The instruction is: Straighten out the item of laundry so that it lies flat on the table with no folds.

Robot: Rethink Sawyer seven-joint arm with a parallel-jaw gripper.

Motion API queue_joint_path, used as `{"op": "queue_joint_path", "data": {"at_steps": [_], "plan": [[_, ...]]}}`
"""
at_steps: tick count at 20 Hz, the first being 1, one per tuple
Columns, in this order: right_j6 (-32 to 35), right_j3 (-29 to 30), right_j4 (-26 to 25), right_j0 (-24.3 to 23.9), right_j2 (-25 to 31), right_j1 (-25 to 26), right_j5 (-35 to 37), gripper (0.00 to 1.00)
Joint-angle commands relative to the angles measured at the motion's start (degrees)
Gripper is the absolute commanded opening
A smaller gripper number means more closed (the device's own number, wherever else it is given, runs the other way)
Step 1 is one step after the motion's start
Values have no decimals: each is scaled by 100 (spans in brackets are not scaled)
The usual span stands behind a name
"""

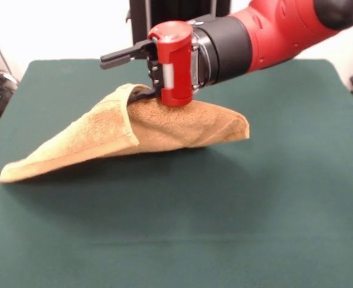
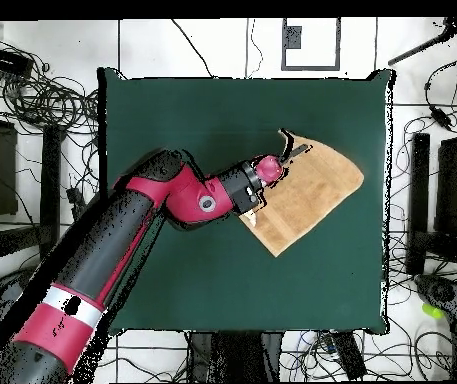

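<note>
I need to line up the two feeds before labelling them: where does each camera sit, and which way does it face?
Front view: across the table from the robot, facing it; the red and black arm's wrist and gripper reach in from upper right over the folded orange-tan terry towel.
Overhead view: above, looking straight down on the dark green cloth-covered table; the whole arm rises from bottom left.
Both share the towel, gripper and table.

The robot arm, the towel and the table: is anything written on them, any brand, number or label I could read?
No readable text in either view.
The arm: a plain white band near its base, no lettering visible.
The hand: red and black, no markings legible.
The towel: no tag or print visible.
The table: plain green cloth, unmarked.
</note>
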Motion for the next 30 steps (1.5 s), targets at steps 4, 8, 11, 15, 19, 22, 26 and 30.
{"op": "queue_joint_path", "data": {"at_steps": [4,8,11,15,19,22,26,30], "plan": [[6898,-470,-1117,397,-558,1043,-640,100],[5838,-493,-685,267,43,654,-915,100],[4396,-484,-69,80,826,218,-1060,100],[3384,-589,362,-193,1725,-93,-1286,100],[3963,-603,365,-177,1724,-36,-1434,100],[4658,-634,310,-142,1616,71,-1589,100],[5499,-691,271,-74,1415,238,-1708,100],[6571,-822,103,30,1041,527,-1818,100]]}}
